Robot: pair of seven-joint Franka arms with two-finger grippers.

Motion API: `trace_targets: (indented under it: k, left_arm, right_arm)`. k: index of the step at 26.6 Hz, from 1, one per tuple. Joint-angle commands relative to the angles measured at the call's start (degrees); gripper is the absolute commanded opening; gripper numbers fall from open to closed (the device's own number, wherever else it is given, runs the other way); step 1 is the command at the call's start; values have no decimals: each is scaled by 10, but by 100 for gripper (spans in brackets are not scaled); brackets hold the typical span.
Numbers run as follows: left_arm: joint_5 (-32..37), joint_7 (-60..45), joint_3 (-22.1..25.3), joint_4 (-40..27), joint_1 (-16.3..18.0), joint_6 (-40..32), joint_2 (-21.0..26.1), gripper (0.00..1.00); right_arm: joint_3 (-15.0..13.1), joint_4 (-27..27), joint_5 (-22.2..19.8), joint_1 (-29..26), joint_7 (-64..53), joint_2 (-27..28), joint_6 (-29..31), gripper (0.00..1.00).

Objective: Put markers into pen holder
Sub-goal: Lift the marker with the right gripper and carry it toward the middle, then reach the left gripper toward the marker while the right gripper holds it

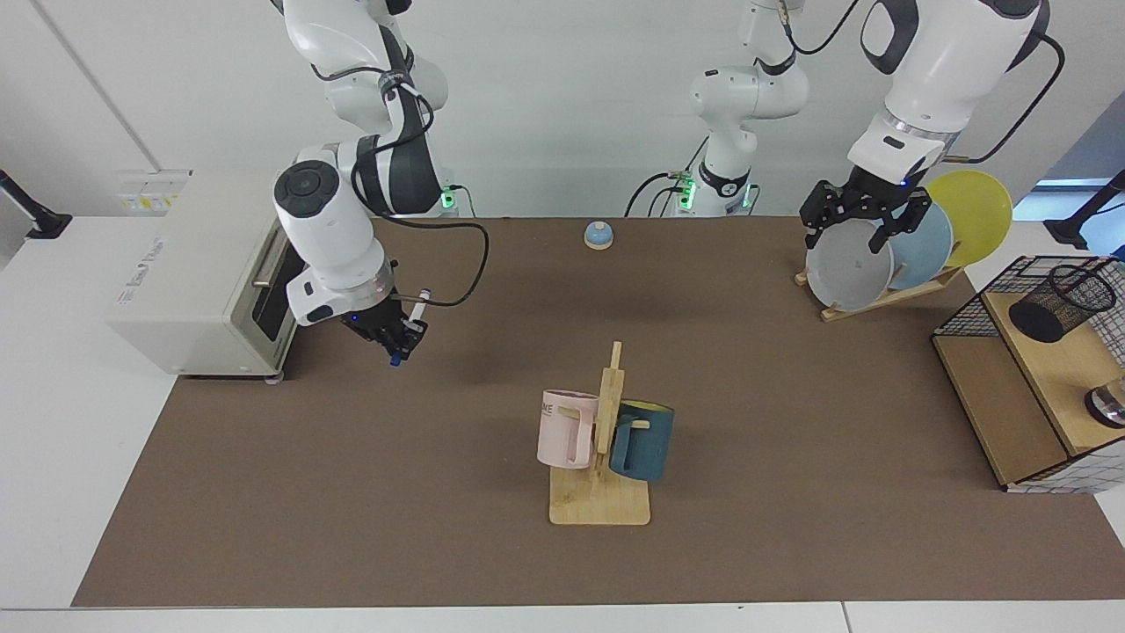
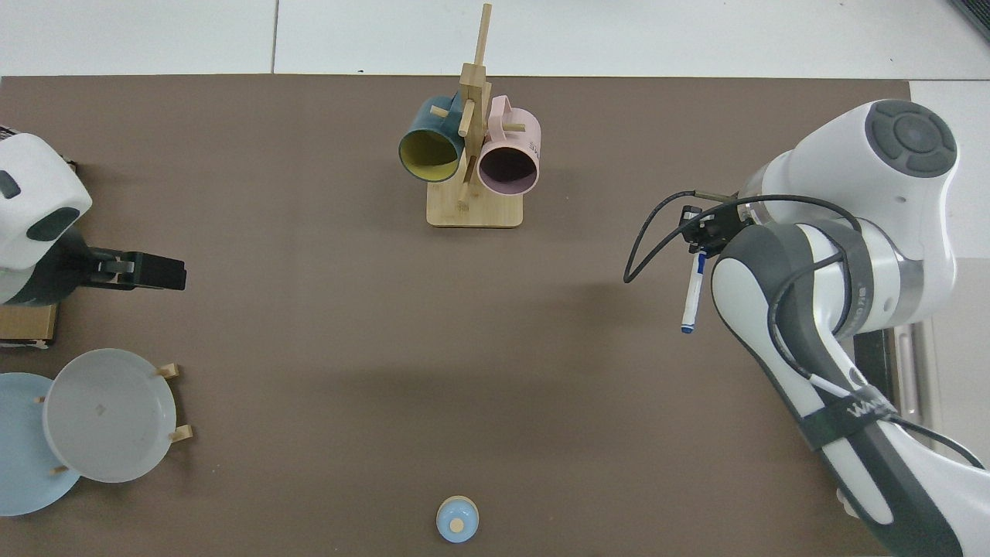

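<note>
We note the right gripper (image 1: 393,338) clamps the marker (image 2: 691,292) tilted; the pen holder (image 1: 1061,301) sits far across, nearer the spread-fingered left gripper (image 1: 865,221).

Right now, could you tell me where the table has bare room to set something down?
Bare mat lies between the mug rack and the toaster oven, and between the rack and the wire shelf. It is crowded by the plate rack and the pen holder.

Mug rack (image 1: 600,475) at centre of the surface (image 1: 439,527), bell (image 1: 598,235) behind it; toaster oven (image 1: 202,272) far left; plate rack (image 1: 888,255) upper right, pen holder (image 1: 1061,301) on shelf (image 1: 1037,378) at right edge
</note>
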Motion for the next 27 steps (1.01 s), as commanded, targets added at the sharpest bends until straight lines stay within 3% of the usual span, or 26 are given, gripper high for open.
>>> trace_targets:
  k: [1, 14, 21, 24, 27]
  left_arm:
    - [-7, -4, 1, -5, 0, 20, 3, 100]
    - [-10, 35, -44, -10, -36, 28, 0, 100]
    - [-41, 90, -62, -18, -57, 17, -7, 100]
    - [-44, 125, -68, -21, -79, 8, -13, 100]
    - [-47, 140, -73, -39, -92, 7, -20, 100]
  right_arm:
    - [1, 33, 21, 34, 111, -6, -46, 0]
    - [1, 49, 18, 141, 353, -30, -68, 0]
    - [1, 72, 17, 151, 374, -34, -119, 0]
    - [-2, 72, 33, 138, 343, -60, -134, 0]
    - [-8, 72, 100, 133, 328, -69, -130, 0]
